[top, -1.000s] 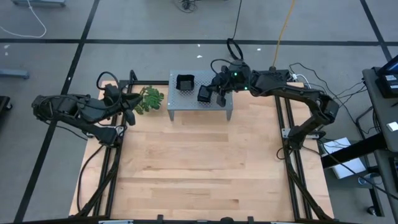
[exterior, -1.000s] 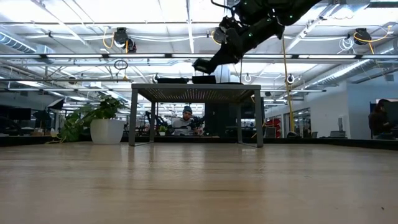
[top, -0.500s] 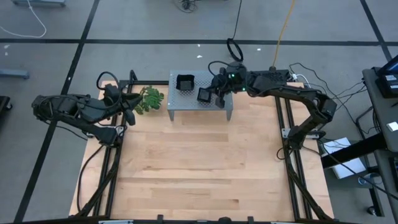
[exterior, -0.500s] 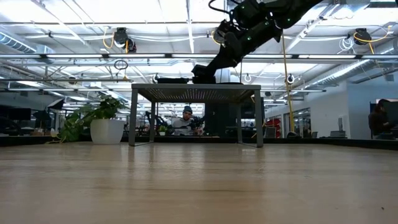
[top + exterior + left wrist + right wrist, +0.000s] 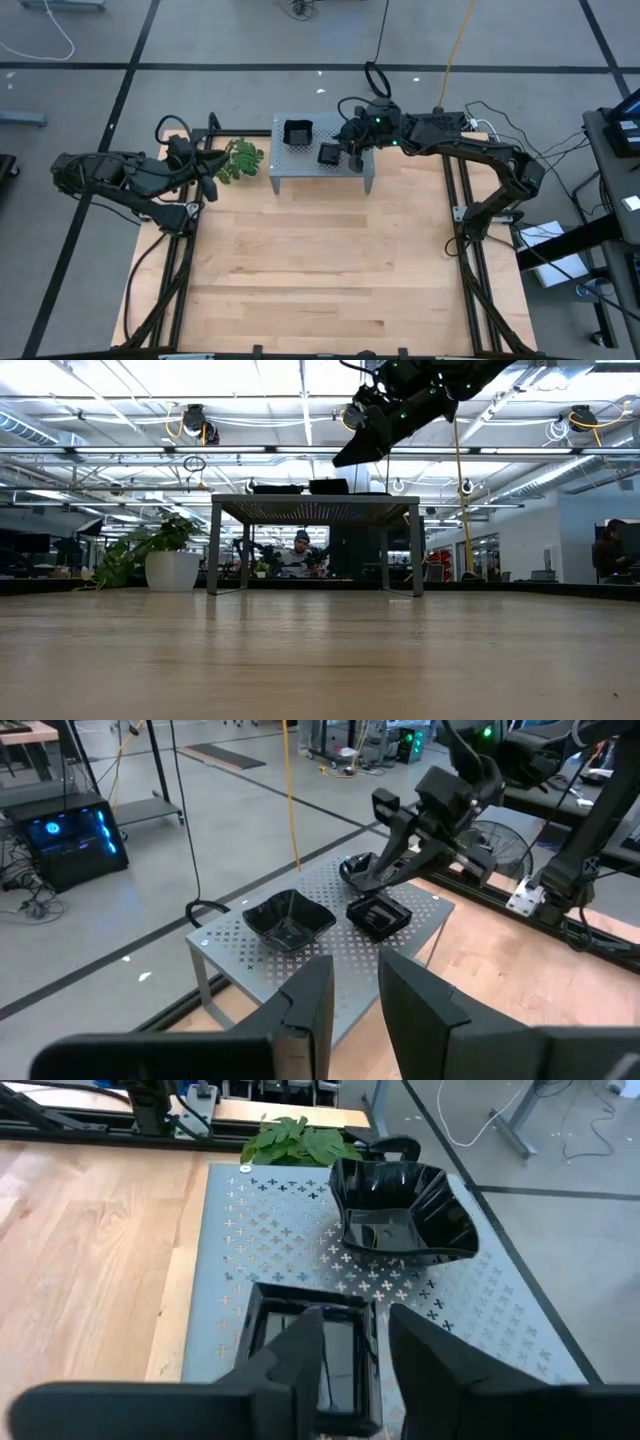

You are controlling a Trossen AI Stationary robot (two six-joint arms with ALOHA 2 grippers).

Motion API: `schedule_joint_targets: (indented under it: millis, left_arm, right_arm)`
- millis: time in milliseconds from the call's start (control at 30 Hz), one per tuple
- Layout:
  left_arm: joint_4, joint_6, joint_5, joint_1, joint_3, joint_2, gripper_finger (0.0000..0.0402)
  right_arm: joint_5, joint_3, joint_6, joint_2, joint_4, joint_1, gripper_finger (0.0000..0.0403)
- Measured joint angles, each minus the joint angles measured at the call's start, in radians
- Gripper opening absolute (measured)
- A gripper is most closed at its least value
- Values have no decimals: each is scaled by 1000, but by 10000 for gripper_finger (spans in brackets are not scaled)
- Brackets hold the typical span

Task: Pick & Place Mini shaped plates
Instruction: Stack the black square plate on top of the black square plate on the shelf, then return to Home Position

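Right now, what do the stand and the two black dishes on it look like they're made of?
Stand: looks like grey sheet metal with a matte finish, punched through with small cross-shaped holes. Scalloped dish: glossy black, with highlights along its fluted rim; glazed ceramic or hard plastic, the look leaves it open. Square dish: the same glossy black with a raised rim, likely the same material.

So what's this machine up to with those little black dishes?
The right gripper hangs just above a grey perforated metal stand, fingers apart, holding nothing. Right under it a flat square glossy black plate lies on the stand; beside that plate sits a deeper black dish with a wavy rim. The left gripper waits near a green leafy sprig at the table's left, also empty.
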Motion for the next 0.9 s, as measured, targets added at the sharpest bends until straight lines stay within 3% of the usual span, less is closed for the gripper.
schedule_joint_targets:
  millis: [233, 500, 633, 900]
  left_arm:
    - [3, 11, 0, 0, 0, -11, 86]
    - [42, 61, 4, 0, 0, -61, 86]
    - [42, 184, 8, 0, 0, -79, 86]
    - [42, 492, 7, 0, 0, -86, 86]
  right_arm:
    - [2, 0, 9, -105, -60, 0, 139]
    - [33, 0, 10, -298, -287, -8, 134]
    - [82, 0, 12, -388, -411, -9, 128]
    - [55, 0, 165, -560, -496, -8, 125]
